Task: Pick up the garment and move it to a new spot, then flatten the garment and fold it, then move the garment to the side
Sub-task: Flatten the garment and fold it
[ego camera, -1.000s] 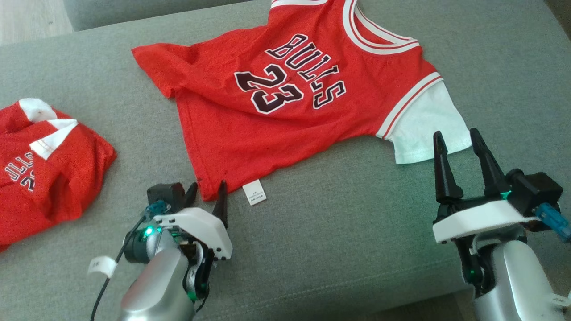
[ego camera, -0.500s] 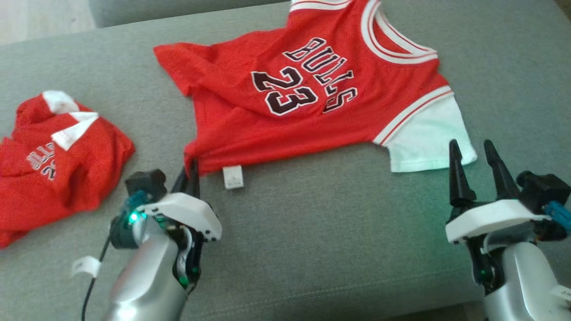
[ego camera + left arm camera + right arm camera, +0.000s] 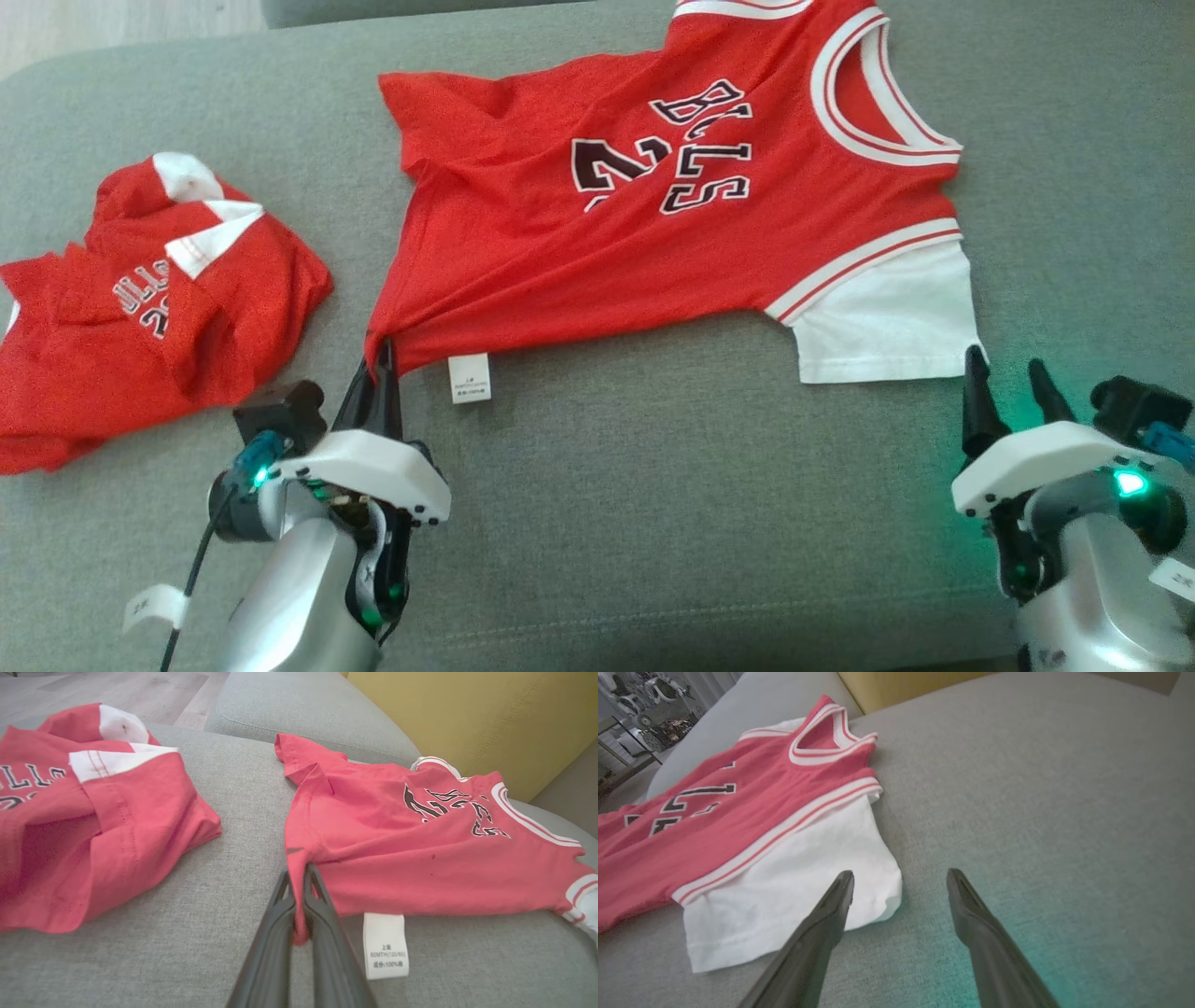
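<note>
The garment [image 3: 579, 252] is a red jersey with black lettering, white trim and a white sleeve, lying spread on the grey sofa cushion [image 3: 653, 523]. My left gripper [image 3: 381, 362] is shut on its near left hem corner, and the fabric puckers toward it. In the left wrist view that corner of the garment [image 3: 420, 849] is pinched between the two dark fingers of my left gripper [image 3: 299, 891], beside a white care label [image 3: 385, 945]. My right gripper [image 3: 1010, 373] stands open just in front of the white sleeve [image 3: 887, 322]. The right wrist view shows my right gripper [image 3: 900, 877] with its left fingertip at the edge of the sleeve [image 3: 784, 891].
A second red jersey [image 3: 140, 299] lies crumpled on the cushion at the left, also in the left wrist view as a red heap [image 3: 84, 821]. A yellow backrest [image 3: 467, 714] rises behind the cushion. Wooden floor [image 3: 117, 690] lies beyond the cushion's far edge.
My left gripper shut on the garment's hem corner and drew it leftward, creasing the fabric. The head camera has shifted, so the whole scene sits further right. The right gripper stays open.
</note>
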